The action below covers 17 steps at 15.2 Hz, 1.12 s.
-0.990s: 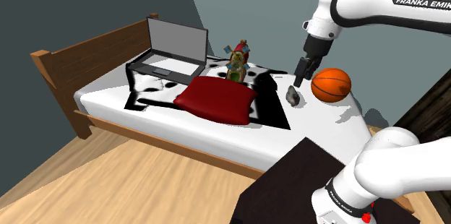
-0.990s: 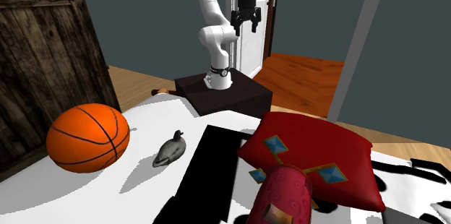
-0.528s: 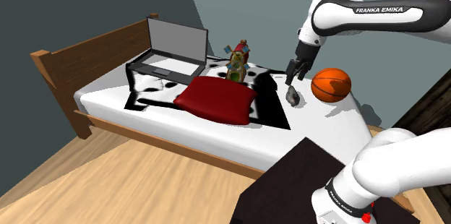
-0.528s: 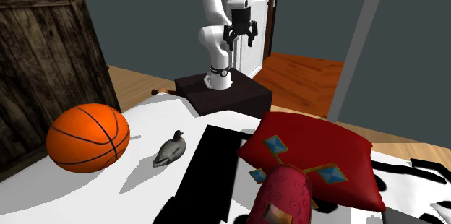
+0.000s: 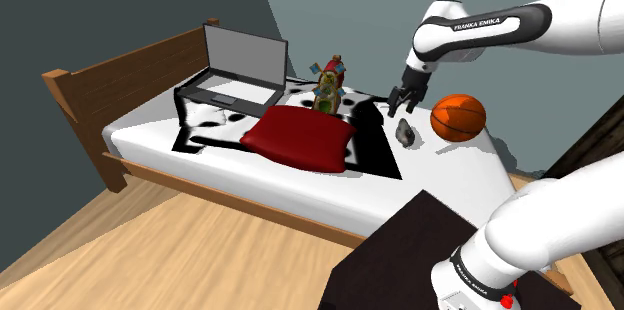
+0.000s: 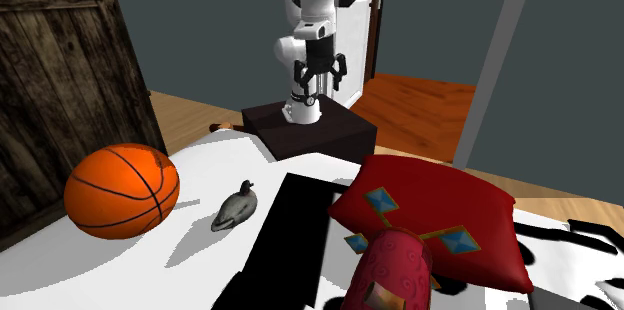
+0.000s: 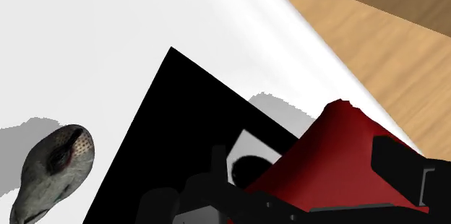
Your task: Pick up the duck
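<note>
A small grey duck point(image 5: 406, 133) with a darker head rests on the white bed sheet, between an orange basketball point(image 5: 458, 116) and a black-and-white blanket point(image 5: 375, 148). In the second exterior view the duck point(image 6: 235, 208) sits just right of the basketball point(image 6: 122, 190). My gripper point(image 5: 400, 106) hangs open above the bed, a little to the shoulder view's left of the duck and clear of it. Across the bed, the gripper point(image 6: 320, 78) shows its fingers spread. In the wrist view the duck point(image 7: 54, 172) lies off to the side of the gripper point(image 7: 307, 172), outside its fingers.
A red pillow point(image 5: 300, 138) lies mid-bed, with an open laptop point(image 5: 235, 73) and a colourful toy point(image 5: 328, 86) behind it. The wooden bed frame point(image 5: 80, 108) rims the mattress. A dark wooden crate point(image 6: 60, 78) stands behind the basketball. My dark stand point(image 6: 315, 130) sits at the bed's edge.
The arm has stretched out and the gripper has dropped lower, shifting slightly to the shoulder view's left, over the blanket's edge beside the duck. The duck and ball have not moved.
</note>
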Each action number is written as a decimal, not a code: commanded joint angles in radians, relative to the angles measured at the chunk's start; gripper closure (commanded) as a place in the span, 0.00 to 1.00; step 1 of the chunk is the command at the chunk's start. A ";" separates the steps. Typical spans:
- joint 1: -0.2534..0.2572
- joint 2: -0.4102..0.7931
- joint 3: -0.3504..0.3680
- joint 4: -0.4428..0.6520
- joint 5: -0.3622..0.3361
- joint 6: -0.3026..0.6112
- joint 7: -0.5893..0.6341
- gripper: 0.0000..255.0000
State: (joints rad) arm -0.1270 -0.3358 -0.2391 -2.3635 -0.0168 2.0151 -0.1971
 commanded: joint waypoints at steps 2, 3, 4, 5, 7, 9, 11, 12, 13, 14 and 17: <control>-0.016 0.102 -0.038 0.040 0.019 0.069 -0.018 0.00; -0.021 0.135 -0.049 0.055 0.028 0.089 -0.025 0.00; -0.026 0.168 -0.061 0.070 0.038 0.107 -0.032 0.00; -0.032 0.202 -0.071 0.087 0.050 0.125 -0.039 0.00; -0.043 0.269 -0.092 0.123 0.077 0.158 -0.056 0.00; -0.056 0.338 -0.109 0.162 0.109 0.186 -0.074 0.00; -0.071 0.407 -0.124 0.205 0.145 0.210 -0.094 0.00; -0.081 0.441 -0.129 0.228 0.165 0.220 -0.104 0.00; -0.091 0.476 -0.134 0.251 0.184 0.229 -0.114 0.00; -0.102 0.511 -0.138 0.276 0.204 0.237 -0.124 0.00; -0.140 0.614 -0.144 0.355 0.264 0.255 -0.151 0.00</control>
State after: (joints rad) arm -0.2552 0.2455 -0.3805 -2.0362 0.2276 2.2668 -0.3414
